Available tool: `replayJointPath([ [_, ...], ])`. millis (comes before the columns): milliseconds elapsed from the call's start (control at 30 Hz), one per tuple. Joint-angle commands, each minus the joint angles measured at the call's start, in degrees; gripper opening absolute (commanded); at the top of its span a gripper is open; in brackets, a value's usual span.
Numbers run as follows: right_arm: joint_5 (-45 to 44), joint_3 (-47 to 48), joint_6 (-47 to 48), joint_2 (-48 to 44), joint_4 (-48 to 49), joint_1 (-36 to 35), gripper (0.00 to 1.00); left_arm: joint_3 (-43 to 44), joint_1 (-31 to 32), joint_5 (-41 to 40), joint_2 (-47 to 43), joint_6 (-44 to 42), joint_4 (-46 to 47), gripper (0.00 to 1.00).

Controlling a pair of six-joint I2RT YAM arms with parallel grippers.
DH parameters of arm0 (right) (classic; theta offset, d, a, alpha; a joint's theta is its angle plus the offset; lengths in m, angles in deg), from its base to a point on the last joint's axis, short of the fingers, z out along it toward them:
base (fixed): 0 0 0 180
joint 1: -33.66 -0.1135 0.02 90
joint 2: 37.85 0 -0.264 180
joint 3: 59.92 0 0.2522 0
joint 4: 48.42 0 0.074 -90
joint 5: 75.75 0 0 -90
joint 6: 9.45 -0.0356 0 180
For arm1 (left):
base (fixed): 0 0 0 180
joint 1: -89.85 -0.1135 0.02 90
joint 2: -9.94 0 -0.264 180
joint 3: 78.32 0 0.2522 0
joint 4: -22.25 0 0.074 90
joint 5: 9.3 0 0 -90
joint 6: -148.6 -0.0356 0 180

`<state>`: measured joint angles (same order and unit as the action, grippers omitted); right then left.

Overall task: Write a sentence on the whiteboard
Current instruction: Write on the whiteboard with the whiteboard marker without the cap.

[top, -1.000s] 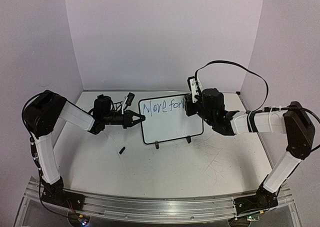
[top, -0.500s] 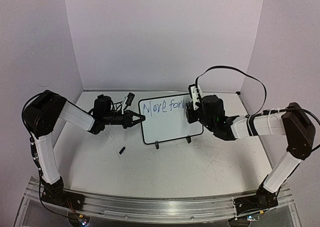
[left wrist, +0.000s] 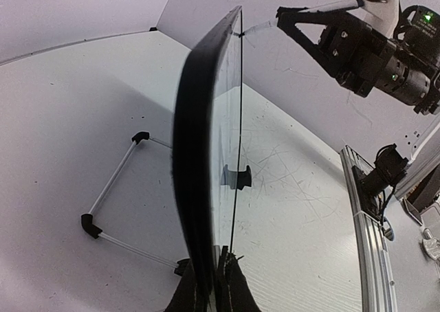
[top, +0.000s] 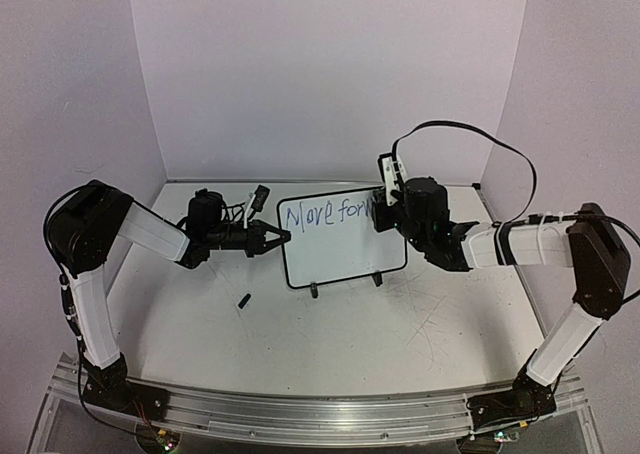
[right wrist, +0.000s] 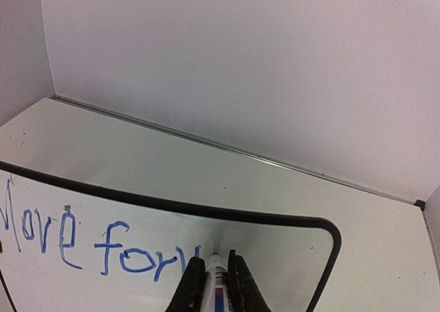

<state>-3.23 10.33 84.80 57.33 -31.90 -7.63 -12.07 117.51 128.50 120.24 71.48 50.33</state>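
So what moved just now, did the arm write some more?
The right gripper, holding the marker, dipped down the whiteboard and came back up, adding a stroke to the sentence after "for". The left gripper stayed clamped on the whiteboard's left edge. The whiteboard and the small black piece did not move.

Clear front, crowded flanks

The whiteboard stands upright on the worktop, with the left jaws clamped on its left edge and the right jaws holding a marker against its upper right (so both sides are blocked). Behind it the wire stand spreads over the strip toward the back wall. The wide stretch in front is open, save a small black piece lying near the left.
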Motion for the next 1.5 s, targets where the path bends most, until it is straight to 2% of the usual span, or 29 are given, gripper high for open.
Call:
replayJointPath([
  [0,-1.59,2.54,0.98,0.53,1.74,0.49,0.0,0.28,-0.41,-6.98,-0.06,-6.11,-4.89,0.0],
  [133,2.29,-0.57,-1.45,-4.11,0.33,0.45,0.0,0.16,-0.41,-7.17,-0.19,-6.2,-4.97,0.0],
  [267,2.5,-3.61,-3.35,-7.37,-1.16,0.57,0.0,0.31,-0.42,-7.11,0.17,-6.27,-5.01,0.0],
  [1467,4.71,-0.26,-2.06,-0.76,0.91,2.53,0.0,0.33,-0.39,-7.1,-0.15,-6.46,-5.33,0.0],
])
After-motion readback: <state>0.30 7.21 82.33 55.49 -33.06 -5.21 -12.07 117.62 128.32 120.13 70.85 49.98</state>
